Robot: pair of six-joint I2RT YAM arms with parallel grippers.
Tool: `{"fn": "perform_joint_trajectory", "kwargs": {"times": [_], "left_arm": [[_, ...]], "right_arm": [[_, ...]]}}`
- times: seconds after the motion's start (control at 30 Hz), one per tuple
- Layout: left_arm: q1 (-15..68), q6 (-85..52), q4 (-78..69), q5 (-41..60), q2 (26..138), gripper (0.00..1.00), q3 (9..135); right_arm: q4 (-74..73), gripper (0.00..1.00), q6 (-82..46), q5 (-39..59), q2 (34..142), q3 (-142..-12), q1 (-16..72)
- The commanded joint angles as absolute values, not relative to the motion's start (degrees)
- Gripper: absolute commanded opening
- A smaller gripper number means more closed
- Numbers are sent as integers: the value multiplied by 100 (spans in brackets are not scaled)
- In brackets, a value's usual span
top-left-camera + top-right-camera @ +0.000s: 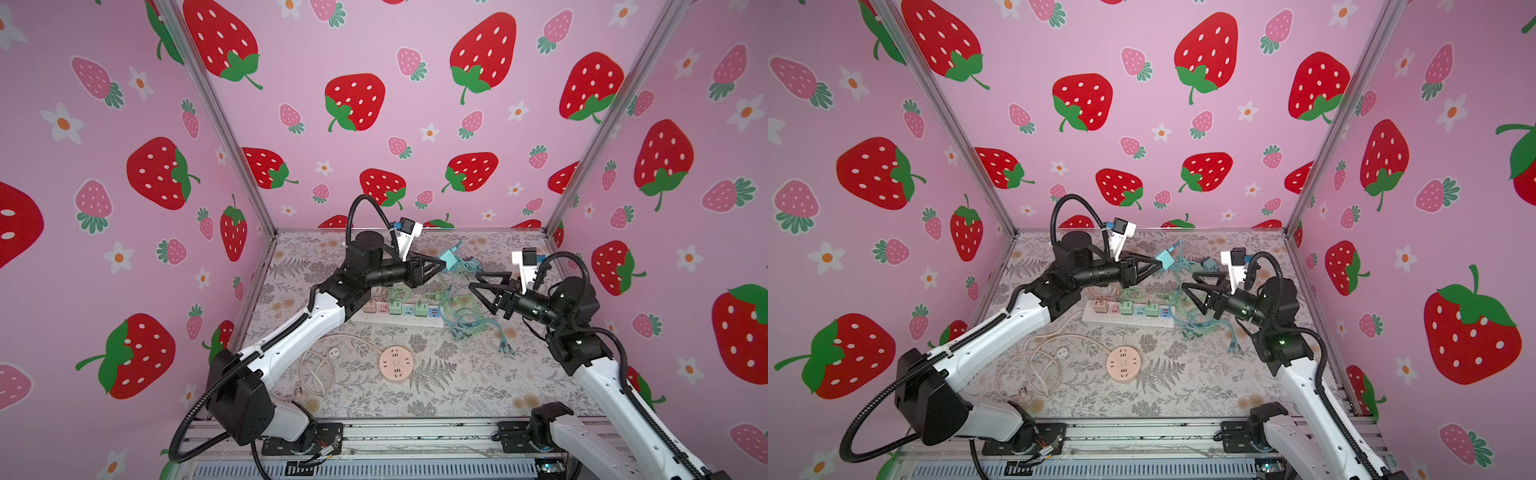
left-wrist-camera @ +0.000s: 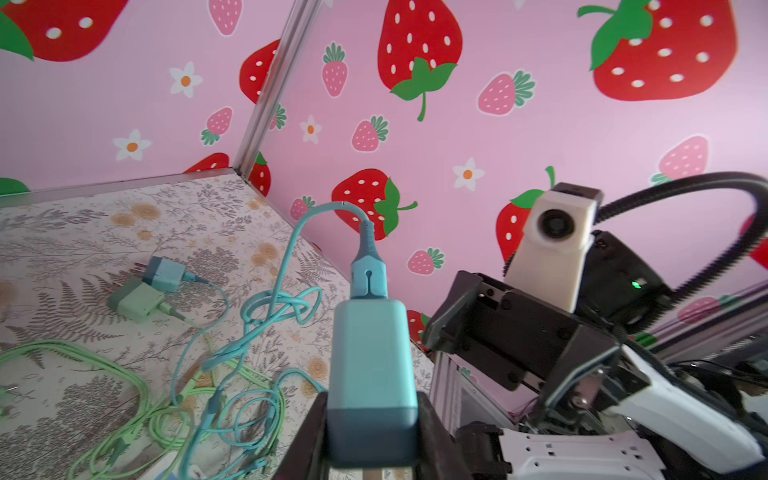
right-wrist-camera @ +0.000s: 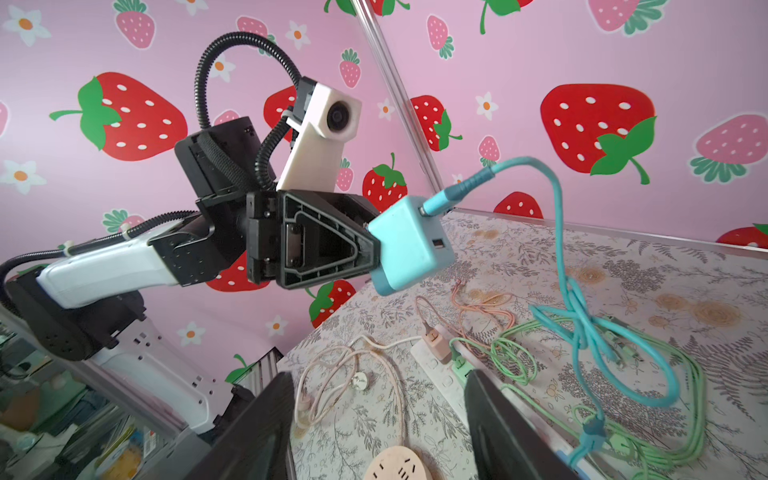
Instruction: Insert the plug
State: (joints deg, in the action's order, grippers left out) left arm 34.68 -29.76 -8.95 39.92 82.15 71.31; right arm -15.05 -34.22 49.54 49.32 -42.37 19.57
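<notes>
Teal plastic block charger plug (image 1: 450,261), pinched in my left gripper (image 1: 443,264), hangs at one o'clock above the long white power strip (image 1: 399,322); right gripper (image 1: 473,281) gapes empty. Risk: I judge its knotted teal cable (image 3: 582,328) may snag, twisting the plug off line.

Floral table (image 1: 478,395) with white power strip (image 1: 399,322), round pink socket (image 1: 397,364), tangled cables (image 1: 461,316)

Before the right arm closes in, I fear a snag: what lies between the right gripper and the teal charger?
The teal cable drooping from the teal charger hangs beside that gap; otherwise air. The right wrist view shows it.
</notes>
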Motion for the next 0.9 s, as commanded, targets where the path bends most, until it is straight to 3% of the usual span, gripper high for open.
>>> {"fn": "perform_joint_trajectory", "kwargs": {"times": [0.0, 0.33, 0.6, 0.87], "left_arm": [[3429, -3479, -1632, 5269, 8051, 0, 7080], [3428, -3552, -2028, 6052, 7992, 0, 6961], [3507, -3599, -2266, 6397, 8116, 0, 6937], [3602, -3214, -1830, 6428, 8171, 0, 7018]], "right_arm": [[-2191, 67, -3390, 5972, 5011, -4248, 1908], [-3741, 66, -4489, 6434, 5332, -4107, 1926], [-3788, 63, -4616, 6436, 5505, -4248, 2087], [-3788, 54, -4709, 6329, 5581, -4434, 2149]]}}
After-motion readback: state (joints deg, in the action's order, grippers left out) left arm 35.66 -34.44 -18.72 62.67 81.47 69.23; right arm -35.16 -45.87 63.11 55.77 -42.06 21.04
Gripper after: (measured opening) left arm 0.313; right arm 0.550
